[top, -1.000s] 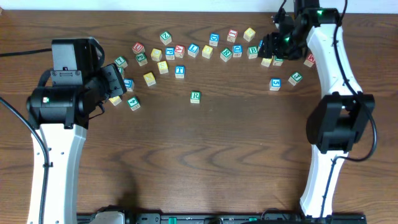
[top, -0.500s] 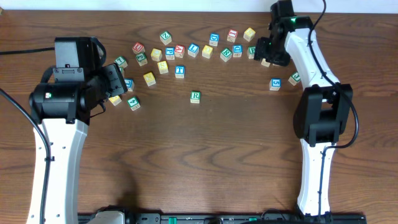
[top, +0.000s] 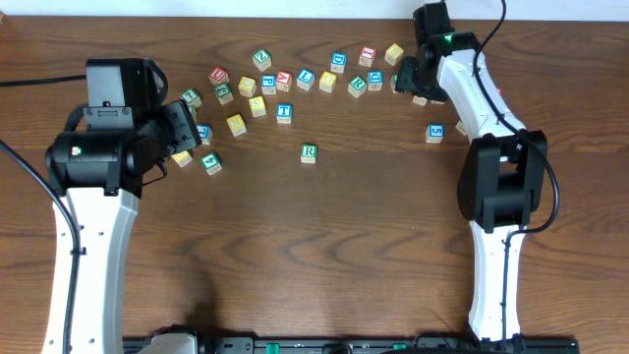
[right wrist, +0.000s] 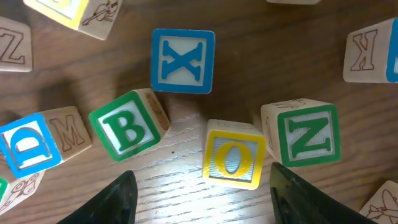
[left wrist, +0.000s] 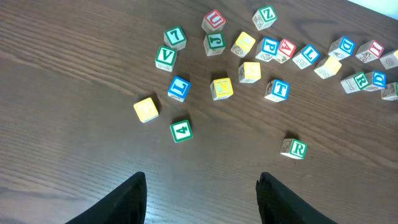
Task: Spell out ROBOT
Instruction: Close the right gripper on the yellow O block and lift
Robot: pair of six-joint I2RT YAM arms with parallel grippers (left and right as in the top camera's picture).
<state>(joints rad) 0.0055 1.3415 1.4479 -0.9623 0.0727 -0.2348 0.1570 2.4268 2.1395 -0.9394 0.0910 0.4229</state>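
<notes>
Your left arm comes up from the near edge of the surface and bends at its elbow, with the wrist turned right toward the left end of the scattered cubes. The left claw hangs above the wood with its fingers spread wide and nothing between them. Ahead of it, the green R cube sits alone, nearer than the rest. The blue T cube is further back, at the near edge of the cluster.

Your right arm is stretched to the far edge, with its wrist angled left over the right end of the scatter. The right claw is also wide open and empty, low over the cubes. The green B cube lies tilted just ahead of one finger. The yellow O cube sits in line with the gap, just beside a green N cube. A blue X cube lies beyond them.
</notes>
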